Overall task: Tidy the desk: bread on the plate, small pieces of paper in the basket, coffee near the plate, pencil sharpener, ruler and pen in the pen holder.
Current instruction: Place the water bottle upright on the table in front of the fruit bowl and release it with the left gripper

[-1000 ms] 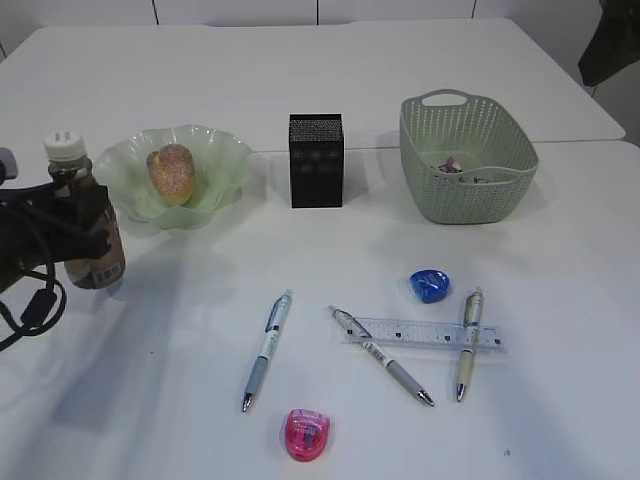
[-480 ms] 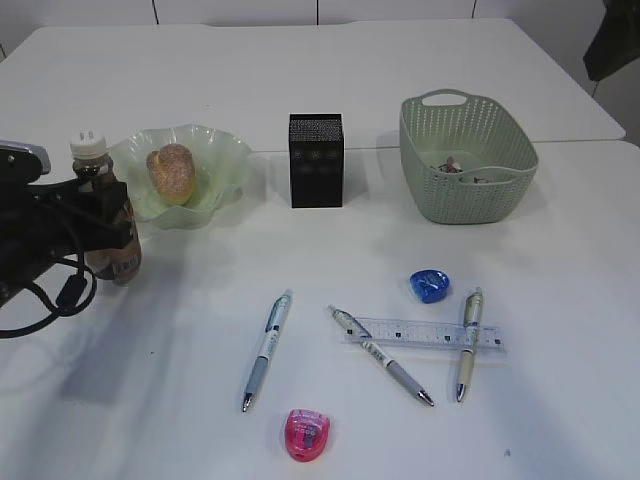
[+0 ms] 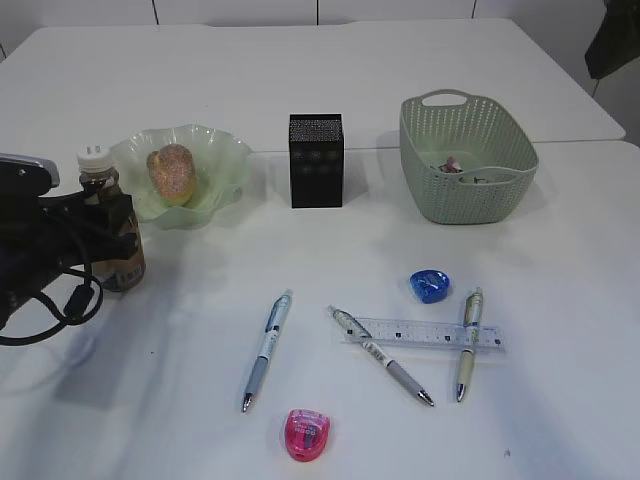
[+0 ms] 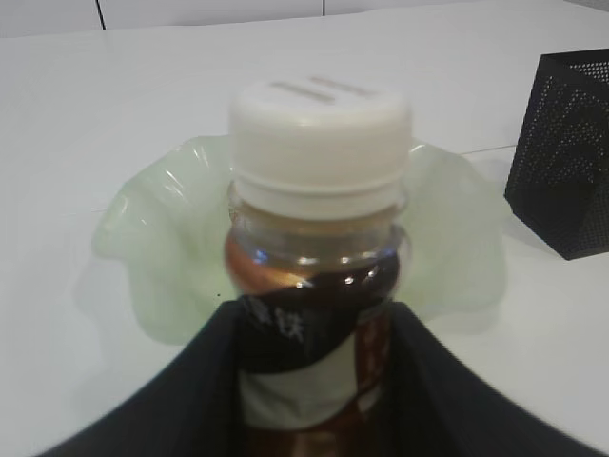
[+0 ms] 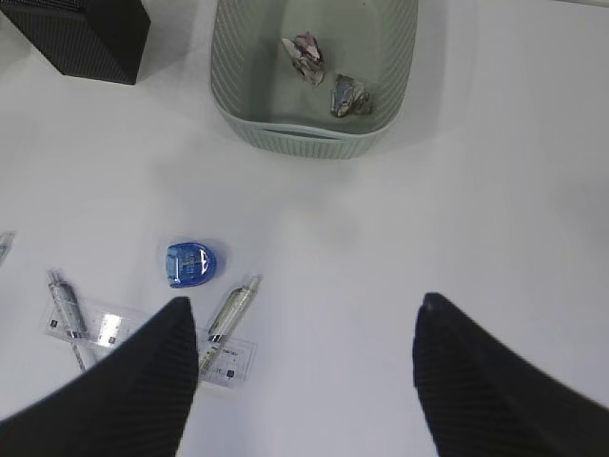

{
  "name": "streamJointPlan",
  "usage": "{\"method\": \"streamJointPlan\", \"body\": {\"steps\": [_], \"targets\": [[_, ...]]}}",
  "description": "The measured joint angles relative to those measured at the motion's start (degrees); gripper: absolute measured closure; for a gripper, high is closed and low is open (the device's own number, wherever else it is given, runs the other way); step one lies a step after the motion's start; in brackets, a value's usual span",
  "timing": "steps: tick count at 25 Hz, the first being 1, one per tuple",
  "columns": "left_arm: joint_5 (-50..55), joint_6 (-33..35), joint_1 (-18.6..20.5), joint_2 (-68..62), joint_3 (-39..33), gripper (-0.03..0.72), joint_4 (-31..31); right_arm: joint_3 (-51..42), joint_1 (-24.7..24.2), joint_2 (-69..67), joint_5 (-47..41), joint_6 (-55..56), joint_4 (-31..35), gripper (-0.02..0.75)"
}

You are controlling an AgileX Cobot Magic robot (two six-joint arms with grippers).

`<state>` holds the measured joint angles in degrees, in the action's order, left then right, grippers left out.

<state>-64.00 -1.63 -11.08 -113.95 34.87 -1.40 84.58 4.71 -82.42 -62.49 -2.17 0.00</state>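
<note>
Since the earlier frames the left gripper (image 3: 108, 228), clenched on the coffee bottle (image 3: 110, 235), has carried it rightward to just beside the plate (image 3: 225, 160) holding the bread (image 3: 171, 172), so release appears next; the right gripper (image 5: 304, 371) hangs spread apart, holding nothing.

Two white tables (image 3: 330, 70) abut under even light.

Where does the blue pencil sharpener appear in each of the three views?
Exterior view: blue pencil sharpener right of centre, just above the ruler.
Left wrist view: not in it.
Right wrist view: blue pencil sharpener lower left, above the ruler.
Shared landmark: the green basket, behind the sharpener in both.
</note>
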Motion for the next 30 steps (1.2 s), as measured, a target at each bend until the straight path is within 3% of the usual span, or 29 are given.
{"method": "streamJointPlan", "body": {"steps": [21,30], "targets": [[-2.8,0.0,0.0,-1.8,0.3,0.380,1.7,0.0,0.0,0.0,0.4,0.0,0.0,0.186],[-2.8,0.0,0.0,-1.9,0.3,0.241,2.0,0.0,0.0,0.0,0.6,0.0,0.0,0.187]]}}
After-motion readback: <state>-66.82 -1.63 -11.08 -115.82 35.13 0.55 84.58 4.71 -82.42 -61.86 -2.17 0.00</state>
